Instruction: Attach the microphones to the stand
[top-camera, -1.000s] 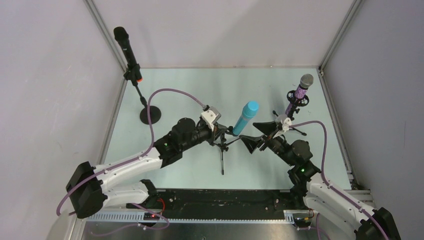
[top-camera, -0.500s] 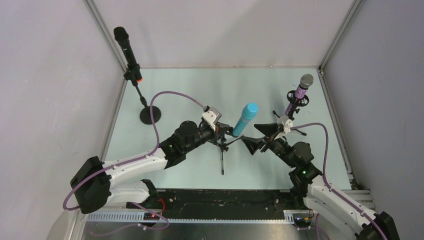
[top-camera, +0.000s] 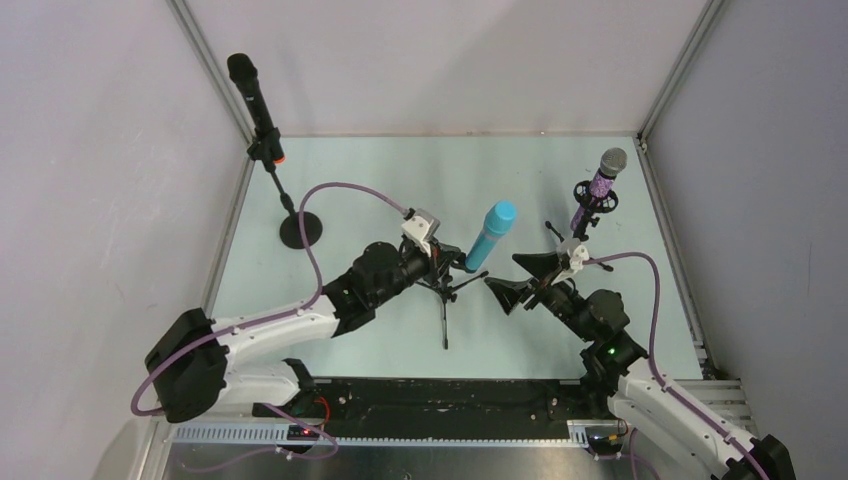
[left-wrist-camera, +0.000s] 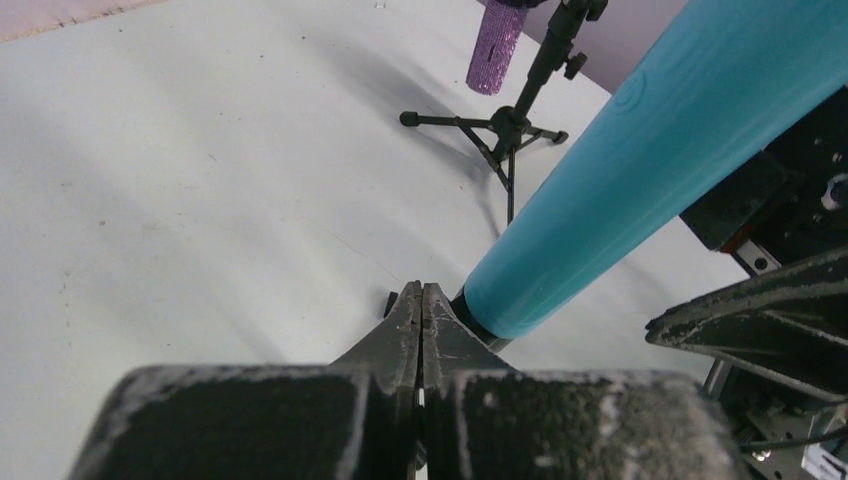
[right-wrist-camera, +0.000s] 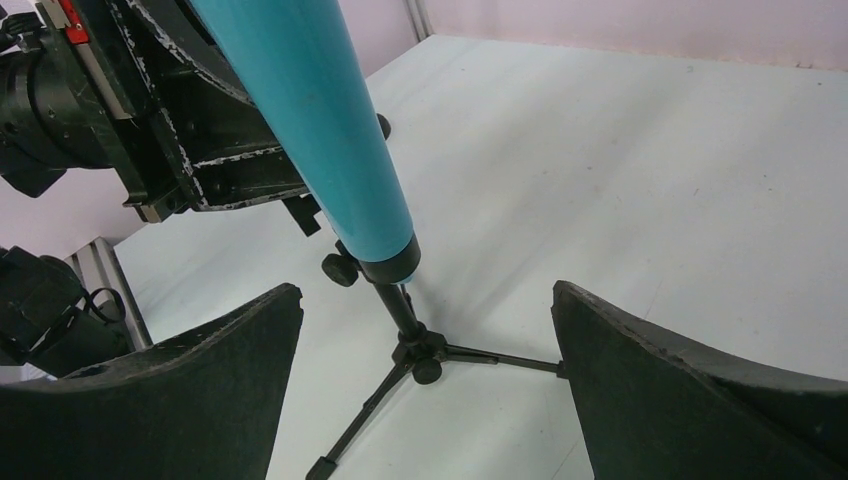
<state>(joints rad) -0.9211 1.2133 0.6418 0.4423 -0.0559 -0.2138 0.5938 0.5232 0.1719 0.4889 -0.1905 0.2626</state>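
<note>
One sideways nudge could topple the tripod (right-wrist-camera: 422, 352): left gripper (left-wrist-camera: 421, 300) clenched empty at the blue mic (left-wrist-camera: 650, 170) base, right gripper (right-wrist-camera: 425, 298) spread wide beside it.

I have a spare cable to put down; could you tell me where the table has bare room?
Free: the far strip between the black microphone's stand and the purple microphone. Crowded: the centre, left gripper and right gripper flanking the turquoise microphone.
</note>
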